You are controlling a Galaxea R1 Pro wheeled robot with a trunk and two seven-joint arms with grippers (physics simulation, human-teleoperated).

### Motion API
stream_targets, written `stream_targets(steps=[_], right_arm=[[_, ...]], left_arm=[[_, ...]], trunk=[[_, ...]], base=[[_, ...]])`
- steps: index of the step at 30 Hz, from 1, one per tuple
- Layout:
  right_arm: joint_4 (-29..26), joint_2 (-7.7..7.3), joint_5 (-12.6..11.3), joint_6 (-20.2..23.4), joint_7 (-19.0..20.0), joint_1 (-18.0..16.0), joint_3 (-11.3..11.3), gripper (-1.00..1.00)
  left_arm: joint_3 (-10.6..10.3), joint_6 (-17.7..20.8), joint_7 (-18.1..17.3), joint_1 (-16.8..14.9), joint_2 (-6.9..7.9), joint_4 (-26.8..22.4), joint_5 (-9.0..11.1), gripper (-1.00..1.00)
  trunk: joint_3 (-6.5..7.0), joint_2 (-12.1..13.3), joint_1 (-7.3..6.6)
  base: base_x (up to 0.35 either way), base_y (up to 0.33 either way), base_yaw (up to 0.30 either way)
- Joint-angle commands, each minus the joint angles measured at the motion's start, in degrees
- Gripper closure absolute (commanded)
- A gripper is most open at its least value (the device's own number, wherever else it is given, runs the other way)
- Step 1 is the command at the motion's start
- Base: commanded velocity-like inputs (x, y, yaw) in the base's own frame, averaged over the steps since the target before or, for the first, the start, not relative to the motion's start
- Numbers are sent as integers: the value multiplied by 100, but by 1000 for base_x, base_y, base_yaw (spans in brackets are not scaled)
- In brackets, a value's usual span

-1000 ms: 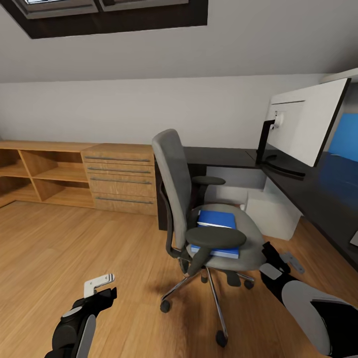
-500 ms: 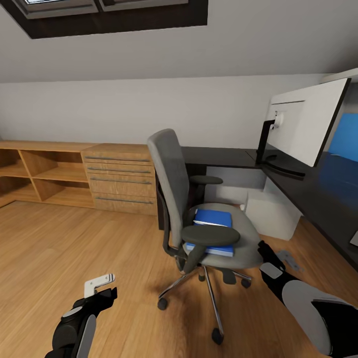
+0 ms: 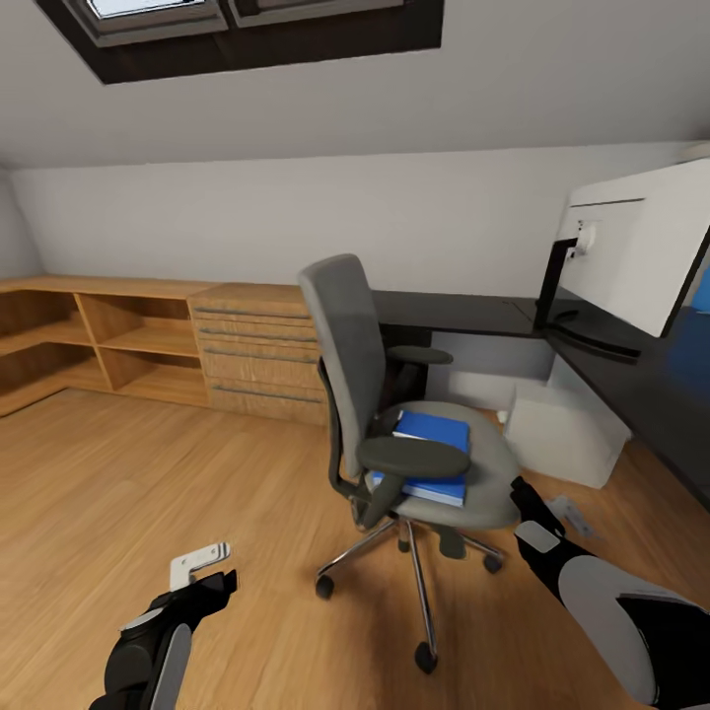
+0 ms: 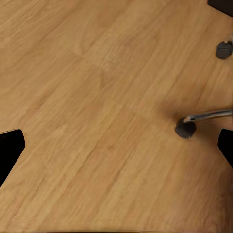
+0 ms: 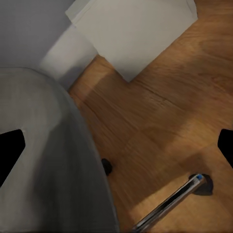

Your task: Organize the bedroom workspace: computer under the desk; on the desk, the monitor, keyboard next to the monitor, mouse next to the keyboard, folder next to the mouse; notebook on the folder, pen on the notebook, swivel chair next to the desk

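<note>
Left hand (image 3: 202,570): hung low over the wooden floor (image 4: 97,97), its fingers spread wide with nothing between them, touching nothing.
Right hand (image 3: 537,513): sat just beside the seat edge of the swivel chair (image 3: 394,414); in the right wrist view its dark fingertips (image 5: 10,145) stood far apart, one over the grey seat, and held nothing.
Folder (image 3: 429,456): lay flat on the chair seat, a blue slab partly hidden behind the near armrest.
Handling, as a judgement: probably light and stiff, with a smooth cover that might slip; best pinched by its free edge facing the surface, clear of the armrest.
Surface (image 3: 631,380): dark, running along the wall past the chair, with the monitor (image 3: 646,247) standing on it.
Computer (image 3: 562,434): a white box on the floor beneath the surface.
</note>
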Motion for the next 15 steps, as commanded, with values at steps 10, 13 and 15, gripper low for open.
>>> stream_targets(steps=[10,13,15], right_arm=[[134,0,-8,-18,-35,6,-1,-100],[132,-4,-8,-13,-36,5,-1,-100],[132,-6,-8,-12,-37,2,-1,-100]], left_arm=[[-1,20,43,-5,-3,4,78,-100],[-1,20,43,-5,-3,3,78,-100],[-1,20,43,-5,-3,4,78,-100]], trunk=[[-7,-1,0],[-7,-1,0],[-7,-1,0]], base=[[0,0,116],[0,0,-144],[0,0,-210]])
